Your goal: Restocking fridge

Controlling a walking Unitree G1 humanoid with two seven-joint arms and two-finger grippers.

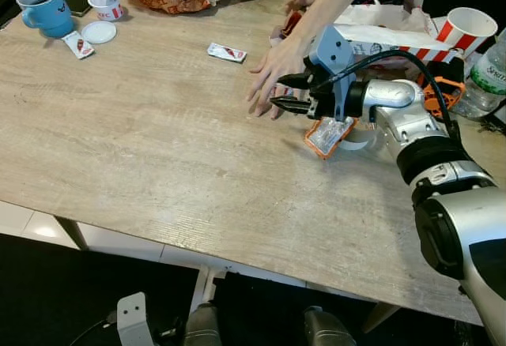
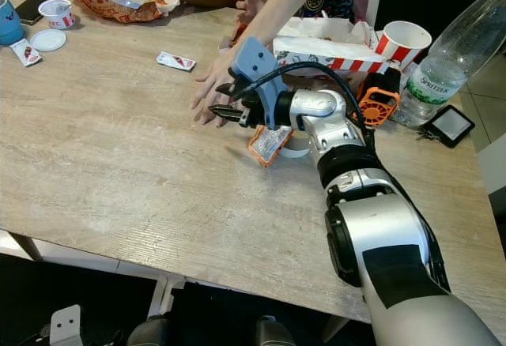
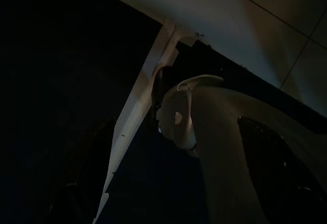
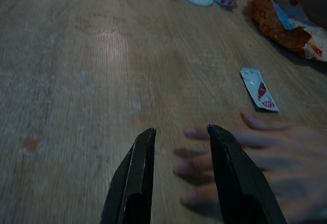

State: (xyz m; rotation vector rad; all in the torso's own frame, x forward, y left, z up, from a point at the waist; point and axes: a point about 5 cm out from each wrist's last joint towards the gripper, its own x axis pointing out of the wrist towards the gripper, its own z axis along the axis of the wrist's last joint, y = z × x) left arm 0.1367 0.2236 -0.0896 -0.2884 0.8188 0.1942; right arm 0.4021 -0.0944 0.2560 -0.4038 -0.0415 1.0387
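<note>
Right gripper (image 1: 291, 93) jaws narrowly parted, empty, beside person's hand (image 1: 273, 69); KFC cup (image 1: 104, 3).

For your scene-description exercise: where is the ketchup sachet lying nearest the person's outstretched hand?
In the left eye view the ketchup sachet lies flat on the wooden table, toward its far side, just left of the person's hand and the right gripper.

A pale wood-grain table (image 1: 142, 141) (on white legs) stands over a light tiled floor (image 1: 20, 223).
</note>
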